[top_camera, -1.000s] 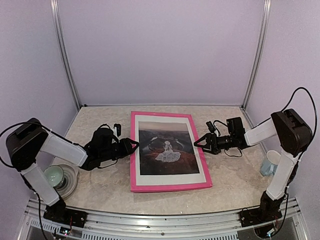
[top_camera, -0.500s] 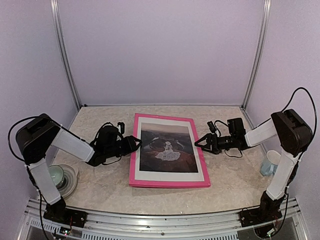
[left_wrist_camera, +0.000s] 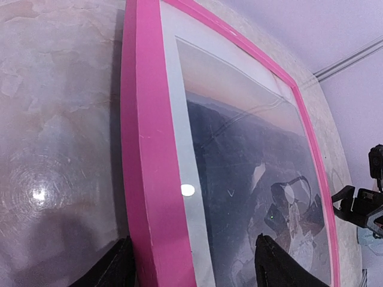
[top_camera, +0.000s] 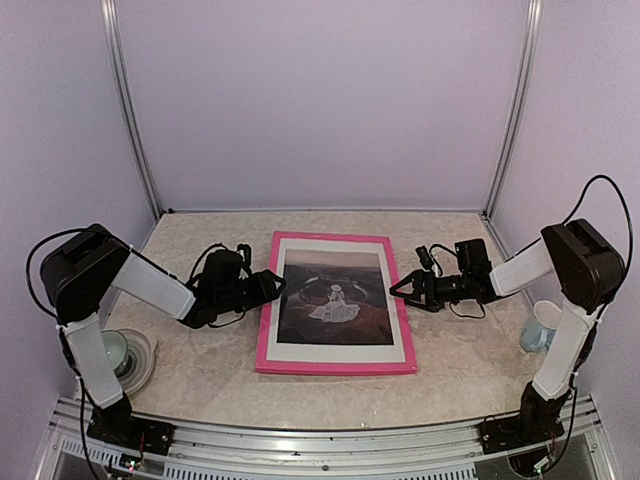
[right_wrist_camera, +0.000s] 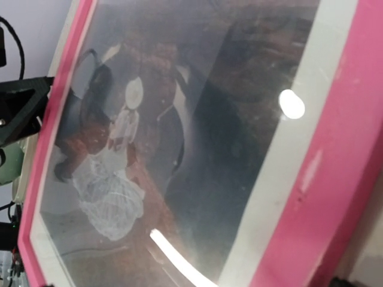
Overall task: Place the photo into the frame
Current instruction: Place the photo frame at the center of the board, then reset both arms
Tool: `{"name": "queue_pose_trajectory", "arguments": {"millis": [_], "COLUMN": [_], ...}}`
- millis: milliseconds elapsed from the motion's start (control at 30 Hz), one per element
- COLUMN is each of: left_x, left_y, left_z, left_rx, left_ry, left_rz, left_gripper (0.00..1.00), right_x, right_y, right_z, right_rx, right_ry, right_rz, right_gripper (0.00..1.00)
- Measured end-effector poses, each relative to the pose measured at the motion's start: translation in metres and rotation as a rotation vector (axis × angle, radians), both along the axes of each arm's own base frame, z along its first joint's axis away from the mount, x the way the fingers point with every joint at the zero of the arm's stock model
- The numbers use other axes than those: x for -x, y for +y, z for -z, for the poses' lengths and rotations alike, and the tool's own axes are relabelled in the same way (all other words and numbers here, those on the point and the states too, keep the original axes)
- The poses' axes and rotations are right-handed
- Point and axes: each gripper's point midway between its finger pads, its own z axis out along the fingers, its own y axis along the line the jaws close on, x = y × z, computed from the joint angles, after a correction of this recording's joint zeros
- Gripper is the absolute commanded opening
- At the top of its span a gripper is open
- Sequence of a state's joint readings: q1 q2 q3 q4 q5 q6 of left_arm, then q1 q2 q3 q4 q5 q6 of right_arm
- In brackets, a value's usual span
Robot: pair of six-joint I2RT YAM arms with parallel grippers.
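Flanking the frame (top_camera: 335,367), left gripper (top_camera: 272,288) and right gripper (top_camera: 395,289) gape open, grasping nothing.

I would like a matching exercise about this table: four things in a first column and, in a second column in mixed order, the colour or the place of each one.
Things
1. frame
2. photo
3. mug
4. green cup

Descriptions
A. sits on a plate at the left side of the table
B. dark scene with a small white figure, inside a white border
C. bright pink, lying flat in the middle
D. pale, standing alone at the far right

Pairs: 1-C, 2-B, 3-D, 4-A
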State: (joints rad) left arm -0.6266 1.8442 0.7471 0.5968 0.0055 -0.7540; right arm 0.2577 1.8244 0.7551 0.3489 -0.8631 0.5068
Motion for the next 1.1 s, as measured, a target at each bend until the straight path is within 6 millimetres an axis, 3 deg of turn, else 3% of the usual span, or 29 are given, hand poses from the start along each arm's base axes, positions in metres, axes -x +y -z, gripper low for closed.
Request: {"name": "queue_pose_trajectory", "arguments": {"millis": [133,333,467,633,767,967,1100], "left_x": [-0.004,-0.011,-0.010,0.000,0.012,0.038,0.056], "left_y": [0.009,0.023,0.034,0.052,0.069,0.103,0.129], "left_z": [0.002,-0.023,-0.035,-0.069,-0.124,-0.183,-0.204], "left_rx": [-0.028,-0.048,-0.071,-0.081,-0.062,-0.104,-0.170], "left_ry": [-0.006,-0.060,-0.070,-0.095,-0.173,-0.252,-0.261], "left_rz": [-0.042,-0.107,-0.151,-0.195,-0.233,-0.303,-0.362], "left_gripper": [0.78,0.91,0.99,0.99,0.99,0.99,0.99], "right_x": [-0.002,-0.004,-0.010,-0.025,-0.028,-0.004,0.020], "right_y": [-0.001,-0.006,-0.014,-0.030,-0.049,-0.081,-0.101], "right_z": [0.001,0.004,-0.007,-0.053,-0.112,-0.178,-0.208], "right_rx": [0.008,0.048,0.106,0.199,0.268,0.371,0.430], "right_ry": [0.001,0.008,-0.023,-0.138,-0.290,-0.474,-0.564], "right_rz": [0.012,0.041,0.082,0.169,0.261,0.370,0.425], "right_gripper": [0.99,0.99,0.99,0.99,0.99,0.99,0.99]}}
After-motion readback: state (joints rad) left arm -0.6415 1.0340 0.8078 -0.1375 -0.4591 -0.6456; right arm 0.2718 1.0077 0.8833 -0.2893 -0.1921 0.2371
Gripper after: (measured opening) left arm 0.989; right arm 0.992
